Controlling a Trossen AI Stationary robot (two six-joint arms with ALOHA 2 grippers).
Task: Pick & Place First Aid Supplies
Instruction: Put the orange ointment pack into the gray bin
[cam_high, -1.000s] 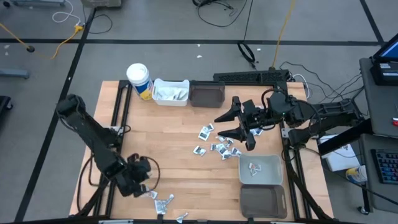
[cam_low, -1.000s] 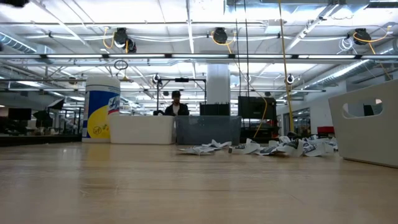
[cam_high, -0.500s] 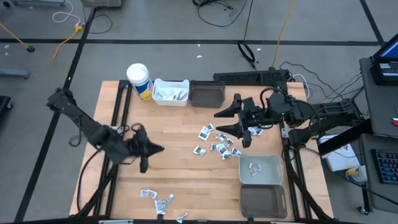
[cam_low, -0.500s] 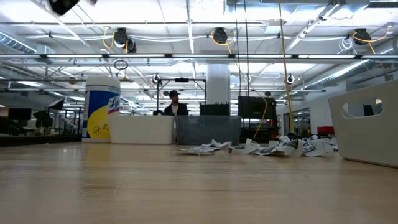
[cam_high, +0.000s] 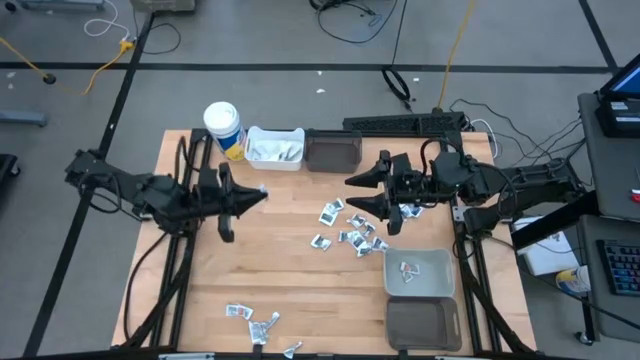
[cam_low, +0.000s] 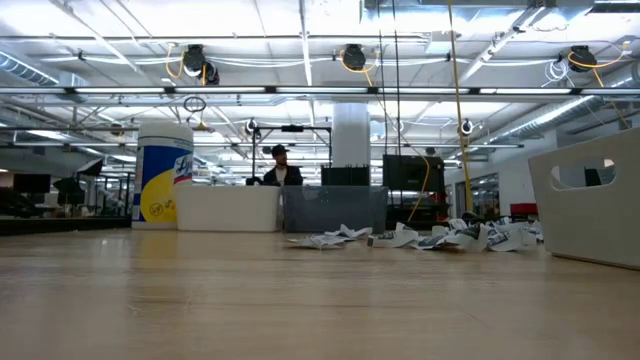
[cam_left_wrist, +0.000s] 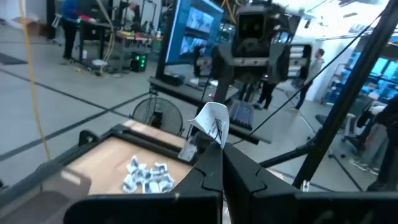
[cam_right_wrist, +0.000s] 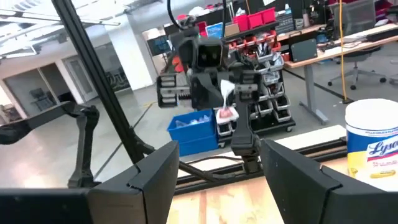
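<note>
**We carried one packet across while the other claw waited to take it**

Our left claw (cam_high: 250, 196), left of centre in the high view, was pinched fully shut on a single white printed packet (cam_left_wrist: 212, 124), held clear of the surface (cam_high: 280, 270) and pointing level toward our right claw, to hand the packet over. Our right claw (cam_high: 362, 196) hovered with its fingers spread wide and nothing between them, high above the table and pointing level at the left claw, apparently poised to take the packet from it. A few more packets (cam_high: 255, 320) lay at the lower left, and some sat in the grey bin (cam_high: 420, 272) at lower right.
</note>
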